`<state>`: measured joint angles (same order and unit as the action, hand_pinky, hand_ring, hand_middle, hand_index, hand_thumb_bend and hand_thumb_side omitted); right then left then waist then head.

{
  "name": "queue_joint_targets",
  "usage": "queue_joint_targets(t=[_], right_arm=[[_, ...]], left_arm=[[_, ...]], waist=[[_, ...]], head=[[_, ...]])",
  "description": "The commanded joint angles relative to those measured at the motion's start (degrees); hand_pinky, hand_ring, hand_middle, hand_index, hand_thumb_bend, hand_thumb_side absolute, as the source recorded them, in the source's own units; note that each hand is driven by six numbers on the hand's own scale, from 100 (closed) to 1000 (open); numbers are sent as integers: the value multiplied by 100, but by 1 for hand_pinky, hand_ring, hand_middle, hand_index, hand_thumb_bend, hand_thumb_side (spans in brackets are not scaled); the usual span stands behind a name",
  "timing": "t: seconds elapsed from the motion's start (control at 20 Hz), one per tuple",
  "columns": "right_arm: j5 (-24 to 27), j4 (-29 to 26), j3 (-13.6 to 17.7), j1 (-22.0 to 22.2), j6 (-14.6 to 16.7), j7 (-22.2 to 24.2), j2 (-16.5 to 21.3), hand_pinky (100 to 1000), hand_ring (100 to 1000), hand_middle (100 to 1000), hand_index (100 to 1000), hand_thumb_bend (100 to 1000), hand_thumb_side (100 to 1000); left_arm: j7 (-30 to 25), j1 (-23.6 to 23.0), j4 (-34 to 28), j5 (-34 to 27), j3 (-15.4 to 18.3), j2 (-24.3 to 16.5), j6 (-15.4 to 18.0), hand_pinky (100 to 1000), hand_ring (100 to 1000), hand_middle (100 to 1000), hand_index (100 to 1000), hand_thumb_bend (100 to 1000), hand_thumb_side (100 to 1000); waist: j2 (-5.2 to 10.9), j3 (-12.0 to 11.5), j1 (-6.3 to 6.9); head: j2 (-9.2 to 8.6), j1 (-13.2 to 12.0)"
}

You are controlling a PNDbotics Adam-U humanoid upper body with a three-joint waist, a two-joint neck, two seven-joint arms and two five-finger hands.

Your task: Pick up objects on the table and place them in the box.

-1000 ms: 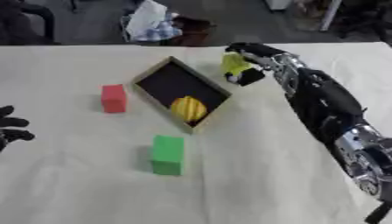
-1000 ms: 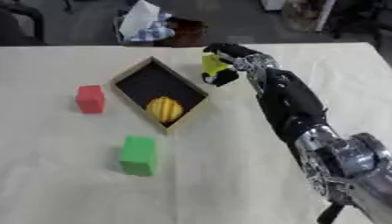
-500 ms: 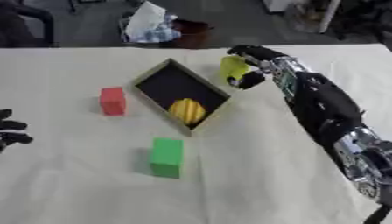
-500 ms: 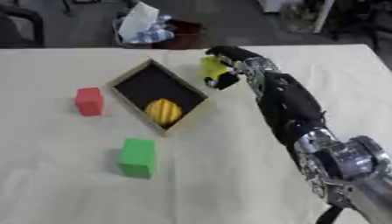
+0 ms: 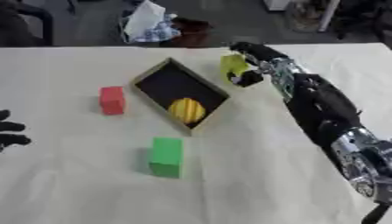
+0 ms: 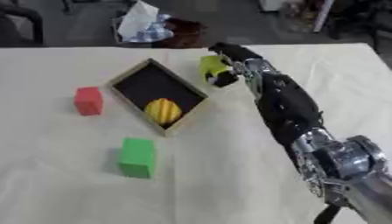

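1. Yellow-green object sits on the table between the right hand's open fingers, not yet gripped, just right of the box; left hand rests open at the desk's left edge.
2. Yellow fruit lies in the box; red block and green block stand outside.

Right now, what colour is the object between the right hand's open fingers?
Yellow-green; the object between the right hand's open fingers shows best in the left eye view.
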<state>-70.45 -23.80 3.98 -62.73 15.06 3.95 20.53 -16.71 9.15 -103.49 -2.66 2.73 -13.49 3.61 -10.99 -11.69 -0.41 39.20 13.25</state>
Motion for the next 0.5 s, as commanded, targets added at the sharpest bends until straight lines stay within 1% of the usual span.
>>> queue_joint_targets(t=[0.05,0.1,0.15,0.25,0.3,0.35,0.4,0.45,0.5], right_arm=[[10,-2,31,-93,-128,-62,156,909,985,1000,1000,165,452],[6,7,31,-85,-162,-82,152,886,963,993,1000,157,418],[-3,7,29,-78,-194,-111,144,870,947,986,1000,156,406],[-17,-9,34,-61,-236,-206,128,800,876,952,981,134,351],[-26,-30,37,-52,-257,-276,122,736,809,901,947,100,240],[-39,-51,39,-41,-278,-361,115,692,759,850,912,100,142],[-53,-83,44,-34,-301,-453,108,659,713,802,870,100,100],[-67,-119,50,-23,-322,-553,100,653,704,791,862,100,100],[-73,-158,58,-16,-336,-655,93,614,644,715,803,100,100]], left_arm=[[-29,79,-89,-11,2,-93,7,817,626,659,876,100,891],[-30,82,-89,-11,1,-92,6,817,626,659,876,100,891],[-31,84,-89,-11,1,-90,6,817,626,659,876,100,893],[-30,88,-87,-10,-1,-89,1,817,626,659,876,100,898],[-29,89,-87,-9,-2,-88,-1,817,626,659,876,100,900],[-28,90,-86,-9,-2,-88,-3,817,626,659,876,100,900],[-28,93,-87,-9,-3,-88,-5,817,627,659,876,100,900],[-27,96,-88,-10,-3,-87,-6,817,626,659,876,100,900],[-26,97,-89,-12,-3,-87,-6,817,626,659,876,100,900]], waist=[[-12,-17,72],[-17,-22,71],[-21,-25,70],[-26,-31,67],[-27,-33,65],[-27,-35,64],[-27,-38,63],[-27,-40,62],[-25,-42,61]], head=[[-79,37],[-81,44],[-82,50],[-84,58],[-87,62],[-93,66],[-99,70],[-103,73],[-104,76]])
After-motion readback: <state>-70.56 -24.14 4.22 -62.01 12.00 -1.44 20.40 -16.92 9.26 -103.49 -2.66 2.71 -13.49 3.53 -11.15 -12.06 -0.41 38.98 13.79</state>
